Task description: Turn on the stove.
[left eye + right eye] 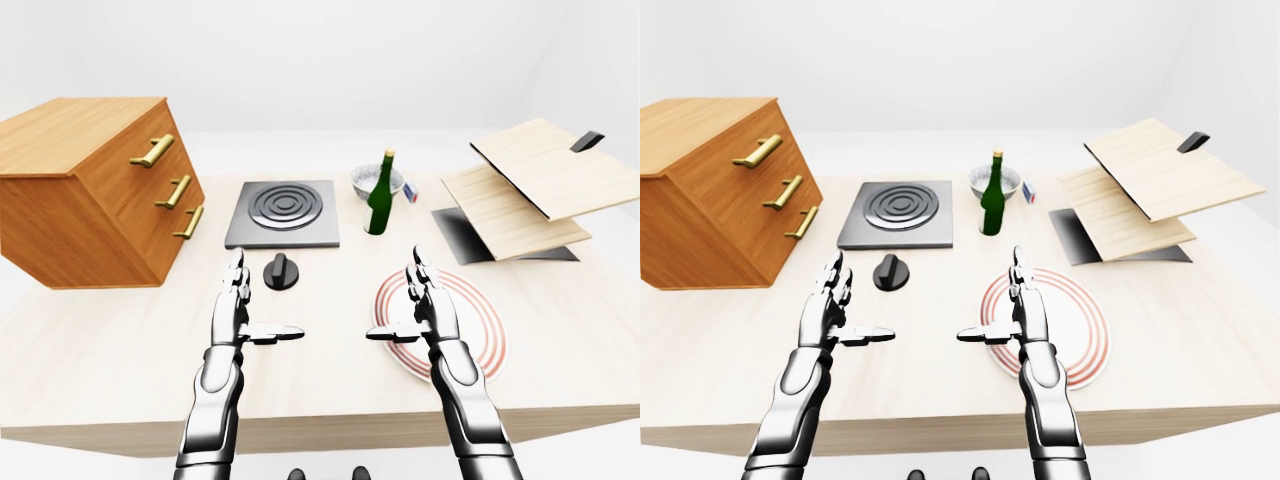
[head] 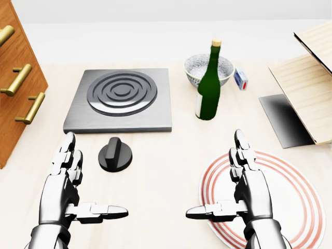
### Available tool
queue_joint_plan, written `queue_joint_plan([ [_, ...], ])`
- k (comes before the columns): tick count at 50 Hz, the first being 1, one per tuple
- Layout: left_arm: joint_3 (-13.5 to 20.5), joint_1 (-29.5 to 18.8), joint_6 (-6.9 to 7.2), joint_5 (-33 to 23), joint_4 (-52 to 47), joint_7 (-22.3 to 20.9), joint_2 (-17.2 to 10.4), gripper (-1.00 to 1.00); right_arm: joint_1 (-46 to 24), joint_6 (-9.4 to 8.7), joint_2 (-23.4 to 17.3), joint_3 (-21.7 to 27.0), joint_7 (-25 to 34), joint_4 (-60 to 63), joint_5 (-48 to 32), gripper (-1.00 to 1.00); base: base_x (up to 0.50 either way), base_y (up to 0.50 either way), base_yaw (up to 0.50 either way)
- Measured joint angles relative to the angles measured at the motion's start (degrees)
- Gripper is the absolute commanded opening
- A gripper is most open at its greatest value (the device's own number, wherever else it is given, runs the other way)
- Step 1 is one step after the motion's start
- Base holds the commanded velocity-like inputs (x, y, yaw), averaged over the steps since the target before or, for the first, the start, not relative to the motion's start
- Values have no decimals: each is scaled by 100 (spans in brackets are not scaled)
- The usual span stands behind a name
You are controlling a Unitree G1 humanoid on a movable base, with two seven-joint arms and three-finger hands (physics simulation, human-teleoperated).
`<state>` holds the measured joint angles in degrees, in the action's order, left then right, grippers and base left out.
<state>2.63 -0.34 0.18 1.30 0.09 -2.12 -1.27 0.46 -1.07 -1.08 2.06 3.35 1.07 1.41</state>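
A grey square stove plate [image 2: 120, 101] with a round ringed burner lies at the upper left of the head view. Its black round knob [image 2: 115, 154] stands on the table just below the plate. My left hand [image 2: 78, 187] is open and empty, below and left of the knob, fingers pointing up, thumb out to the right. My right hand [image 2: 233, 187] is open and empty over the left part of a red-ringed plate [image 2: 290, 207]. Neither hand touches the knob.
A green bottle [image 2: 208, 85] stands right of the stove, a patterned bowl [image 2: 207, 68] and a small box [image 2: 240, 79] behind it. A wooden drawer chest [image 1: 95, 200] stands at the left. Tilted wooden boards [image 1: 530, 190] over a dark sheet are at the right.
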Motion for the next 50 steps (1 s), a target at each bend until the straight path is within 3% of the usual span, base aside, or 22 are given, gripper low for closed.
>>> queue_joint_plan([
  [29,23,-33,-22,16,56,0,-9,100,64,-16,8,1,76,135,103,100,4,0,0],
  [35,27,-181,-151,7,394,23,-14,100,71,-22,9,2,94,150,124,100,0,0,0],
  [43,-8,-531,-498,-46,1238,103,-9,100,104,-44,12,-6,122,203,147,100,0,0,0],
  [50,-59,-829,-518,-116,2001,182,12,100,128,-93,9,5,152,277,184,100,0,0,0],
])
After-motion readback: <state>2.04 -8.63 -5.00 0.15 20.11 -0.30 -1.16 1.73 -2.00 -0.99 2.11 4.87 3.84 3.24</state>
